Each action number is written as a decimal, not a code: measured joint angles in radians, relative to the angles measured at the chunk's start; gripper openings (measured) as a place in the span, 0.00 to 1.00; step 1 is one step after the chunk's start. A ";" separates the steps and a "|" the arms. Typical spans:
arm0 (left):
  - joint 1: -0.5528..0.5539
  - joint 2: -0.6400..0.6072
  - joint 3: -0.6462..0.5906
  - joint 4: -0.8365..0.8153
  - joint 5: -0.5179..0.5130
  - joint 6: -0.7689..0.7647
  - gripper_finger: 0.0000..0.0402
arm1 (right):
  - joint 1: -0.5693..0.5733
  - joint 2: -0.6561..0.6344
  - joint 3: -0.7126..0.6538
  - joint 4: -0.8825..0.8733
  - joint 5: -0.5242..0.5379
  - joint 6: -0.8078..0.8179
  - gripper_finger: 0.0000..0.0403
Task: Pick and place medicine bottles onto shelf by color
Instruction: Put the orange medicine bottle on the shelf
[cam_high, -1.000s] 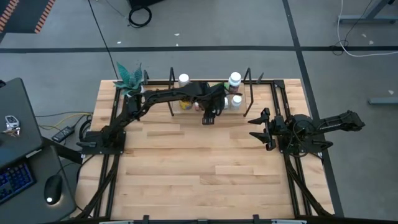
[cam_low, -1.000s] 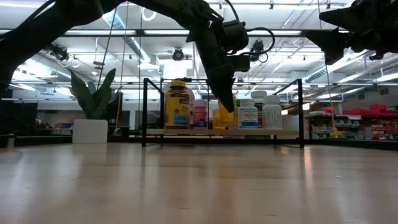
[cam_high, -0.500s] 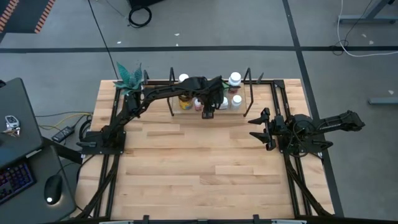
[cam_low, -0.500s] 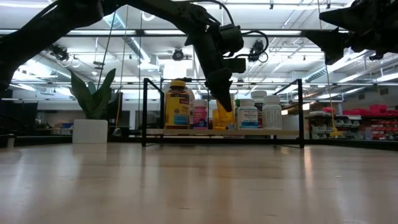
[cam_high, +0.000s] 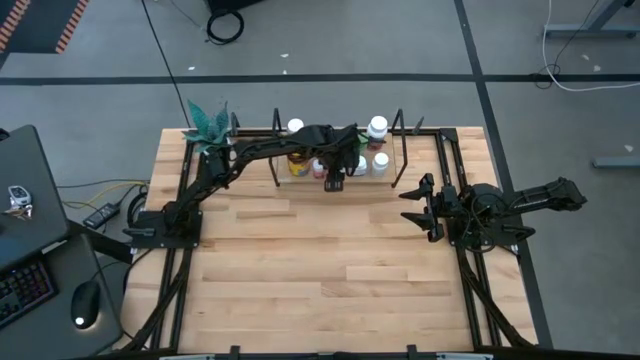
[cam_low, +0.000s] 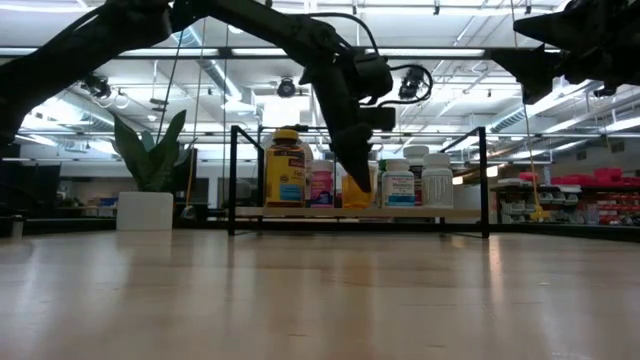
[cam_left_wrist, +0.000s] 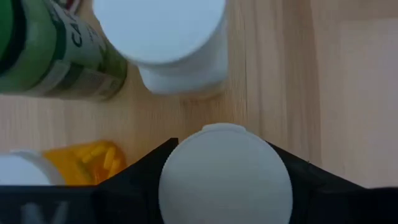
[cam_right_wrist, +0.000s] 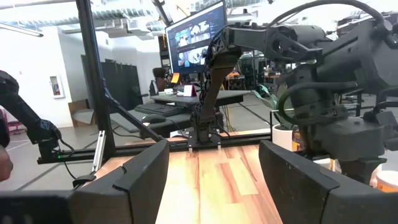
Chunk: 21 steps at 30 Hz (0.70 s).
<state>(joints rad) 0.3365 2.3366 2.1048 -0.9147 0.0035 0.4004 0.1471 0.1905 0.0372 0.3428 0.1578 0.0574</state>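
Note:
My left gripper (cam_high: 336, 178) reaches over the shelf (cam_low: 360, 212) and is shut on an orange pill bottle (cam_low: 356, 192) with a white cap (cam_left_wrist: 224, 155). The bottle's bottom is at the level of the shelf's pale base. On the shelf stand a large amber bottle with a yellow lid (cam_low: 285, 168), a pink one (cam_low: 321, 186) and white ones (cam_low: 398, 183). The left wrist view shows a white bottle (cam_left_wrist: 163, 37), a green one (cam_left_wrist: 56, 56) and another orange one (cam_left_wrist: 78, 160) close by. My right gripper (cam_high: 424, 206) is open and empty at the table's right side. My left gripper pinches the orange bottle by the sides of its white cap (cam_left_wrist: 186, 186) between its two fingers (cam_left_wrist: 140, 180). The fingers come from above, pointing down. The bottle stands upright below them. I cannot tell whether its bottom touches the shelf base.
A white pot with a green plant (cam_low: 150, 180) stands at the table's far left corner. Black rails (cam_high: 180, 270) run along both sides of the table. The shelf's black end frames (cam_low: 234, 180) stand on either side of the bottles. The near half of the wooden table (cam_high: 330, 280) is bare.
My left gripper has carried the orange bottle toward the table's far edge and a little down, in among the bottles on the shelf. It has stayed shut on the cap and the bottle has stayed upright.

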 joint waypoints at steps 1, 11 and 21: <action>0.000 0.001 0.000 -0.008 -0.002 0.003 0.52 | 0.000 0.000 0.000 0.001 0.000 0.000 0.64; 0.004 -0.001 0.000 -0.017 -0.021 0.017 0.50 | 0.000 0.001 0.000 0.002 0.002 0.000 0.64; 0.001 -0.001 -0.003 -0.003 -0.050 0.034 0.62 | 0.000 0.001 0.000 0.002 0.003 0.000 0.64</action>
<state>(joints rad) 0.3375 2.3360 2.1021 -0.9181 -0.0467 0.4343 0.1471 0.1917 0.0372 0.3447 0.1604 0.0574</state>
